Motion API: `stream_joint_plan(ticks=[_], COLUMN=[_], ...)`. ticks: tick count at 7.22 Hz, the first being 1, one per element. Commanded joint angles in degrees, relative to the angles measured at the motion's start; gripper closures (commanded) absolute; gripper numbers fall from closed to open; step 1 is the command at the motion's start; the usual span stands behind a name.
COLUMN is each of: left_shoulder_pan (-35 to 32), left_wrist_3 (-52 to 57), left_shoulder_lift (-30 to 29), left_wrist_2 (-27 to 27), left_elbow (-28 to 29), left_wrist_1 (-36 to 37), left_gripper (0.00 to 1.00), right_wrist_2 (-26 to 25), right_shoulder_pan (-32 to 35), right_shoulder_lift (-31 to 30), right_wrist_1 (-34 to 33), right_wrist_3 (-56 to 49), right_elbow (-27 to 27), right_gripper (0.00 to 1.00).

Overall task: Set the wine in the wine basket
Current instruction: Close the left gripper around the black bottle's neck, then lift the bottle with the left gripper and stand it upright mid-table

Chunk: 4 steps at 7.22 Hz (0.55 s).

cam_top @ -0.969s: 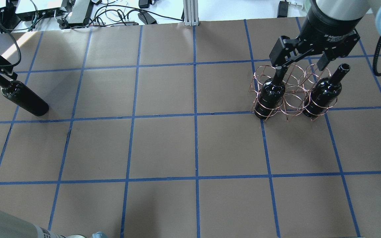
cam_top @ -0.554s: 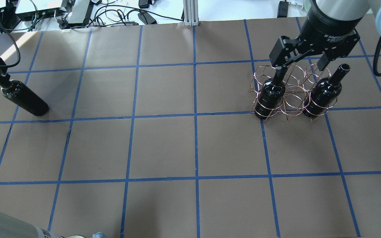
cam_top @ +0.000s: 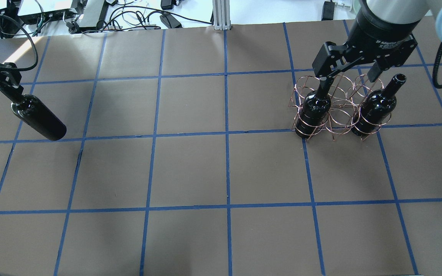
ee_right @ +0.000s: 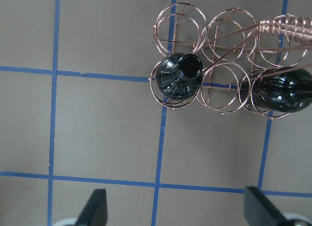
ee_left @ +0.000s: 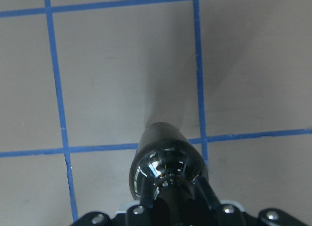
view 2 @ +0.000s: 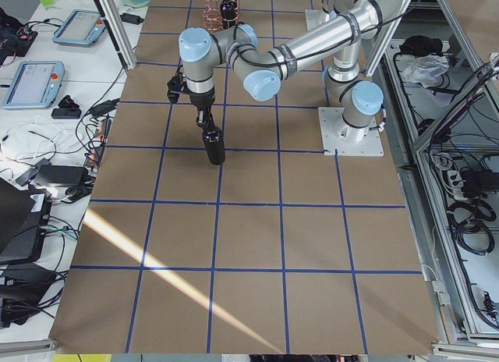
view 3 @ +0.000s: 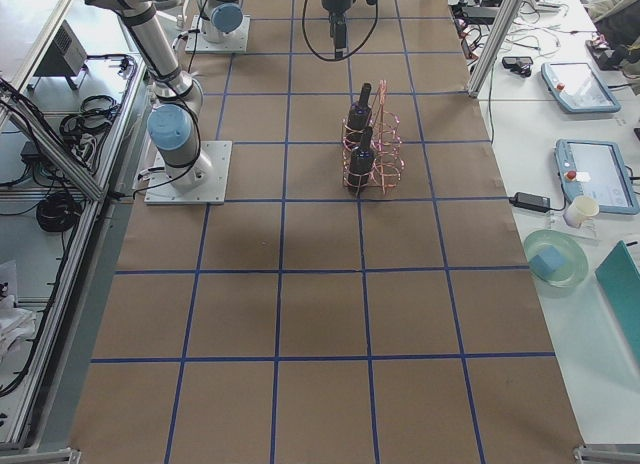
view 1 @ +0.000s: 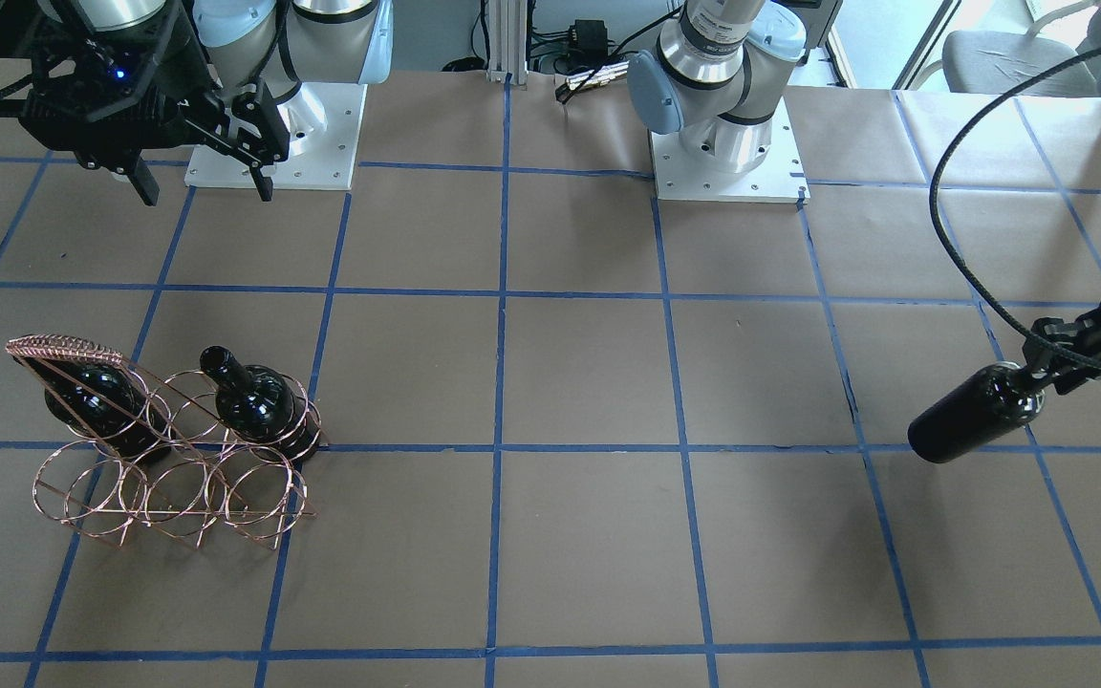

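My left gripper (cam_top: pixel 8 82) is shut on the neck of a near-black wine bottle (cam_top: pixel 38 119) and holds it upright above the table at the far left; the bottle also shows in the front view (view 1: pixel 976 413) and the left wrist view (ee_left: pixel 168 162). The copper wire wine basket (cam_top: pixel 340 102) stands at the back right, its handle clear in the front view (view 1: pixel 63 346). Two alike bottles stand in its near row, one (cam_top: pixel 315 109) at the left end, one (cam_top: pixel 376 107) at the right end; the middle hoop between them is empty. My right gripper (cam_top: pixel 349 73) hangs open and empty above the basket (ee_right: pixel 285 26).
Brown paper with a blue tape grid covers the table (cam_top: pixel 225 172). Cables and boxes (cam_top: pixel 90 15) lie beyond the far edge. The two arm bases (view 1: pixel 723 143) stand on the robot's side.
My left gripper has moved to the right with the bottle in it. The right gripper, the basket and its two bottles have not moved.
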Motion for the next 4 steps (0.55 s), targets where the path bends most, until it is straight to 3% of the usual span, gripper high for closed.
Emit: stream_joint_plan(ticks=[1,2,4], left_shoulder_pan=[-4.76,-9.66,-27.01], left_wrist_3=[-11.72,-19.35,-39.47], left_shoulder_lift=[9.42,13.12,17.1], left_wrist_2=[-0.42,-0.42,-0.16], left_elbow=[-11.38,-14.14,-16.09], left_wrist_1=[-0.51,-0.58,-2.07], left_gripper=[1.0,1.0,1.0], right_wrist_2=[0.0,-0.09,-0.18], right_shoulder_pan=[0.0,0.0,0.0], right_shoulder_lift=[0.0,0.0,0.0], right_wrist_1=[0.0,0.0,0.0], right_wrist_3=[0.0,0.0,0.0], right_elbow=[0.0,0.0,0.0], right_gripper=[0.0,0.0,0.0])
